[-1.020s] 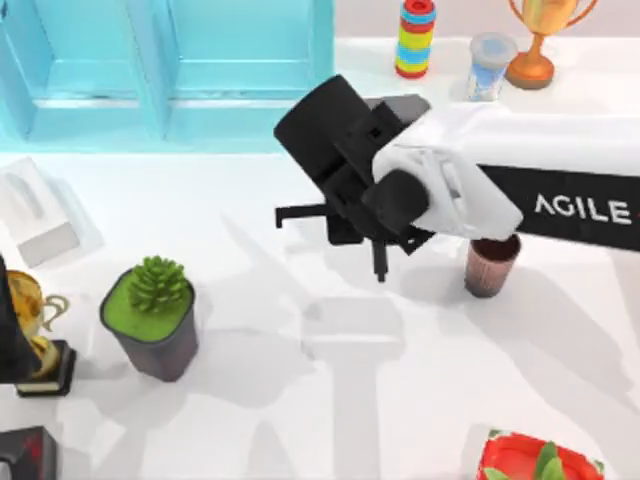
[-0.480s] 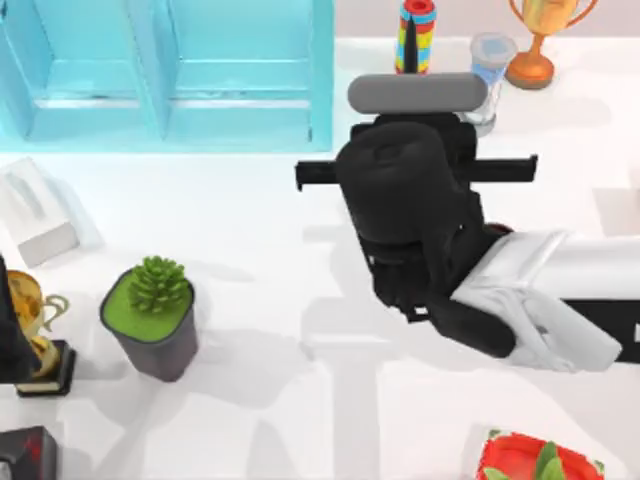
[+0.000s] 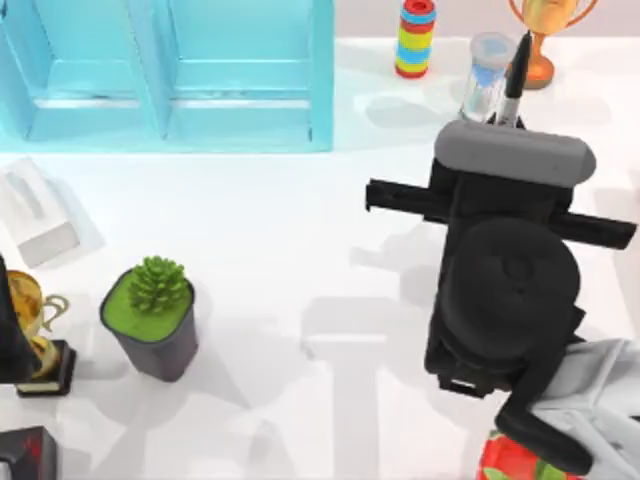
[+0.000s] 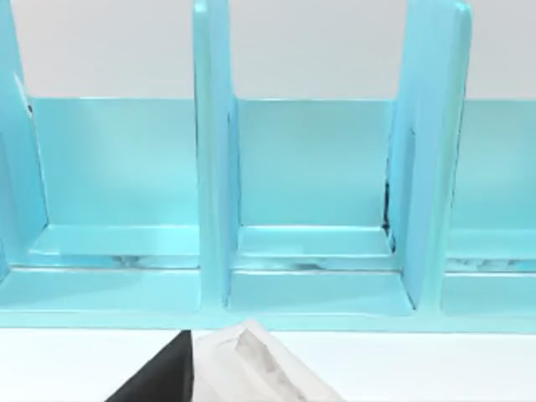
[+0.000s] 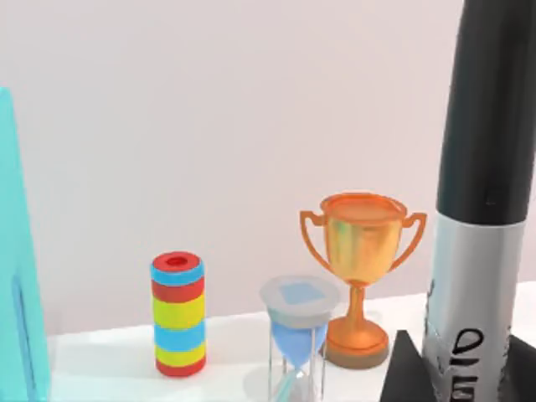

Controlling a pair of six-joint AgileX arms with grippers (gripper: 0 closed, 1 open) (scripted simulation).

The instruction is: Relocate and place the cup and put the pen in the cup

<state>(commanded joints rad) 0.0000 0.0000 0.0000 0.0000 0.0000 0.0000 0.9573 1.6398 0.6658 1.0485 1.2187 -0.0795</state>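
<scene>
The pen [image 3: 517,78] is a slim black marker that pokes out past the grey bar of my right arm [image 3: 505,290] at the back right of the table. In the right wrist view the pen [image 5: 481,176] stands upright and close, with a black cap and a silver lettered barrel. My right gripper [image 5: 469,377] is shut on it, and a dark finger [image 5: 405,373] shows on each side of the barrel. The cup is hidden under the right arm in the top view. My left arm [image 3: 6,320] is parked at the table's far left edge.
A blue shelf unit [image 3: 170,70] runs along the back left. A striped cylinder [image 3: 416,38], an hourglass [image 3: 487,65] and a golden trophy [image 3: 540,30] stand at the back right. A potted plant [image 3: 150,310], a white box [image 3: 35,215], another trophy [image 3: 30,330] and a red item [image 3: 500,460] are also there.
My right arm has swung from the table's middle to the right with the pen, turning it to point toward the back. The cup seen a second ago is now covered by the arm.
</scene>
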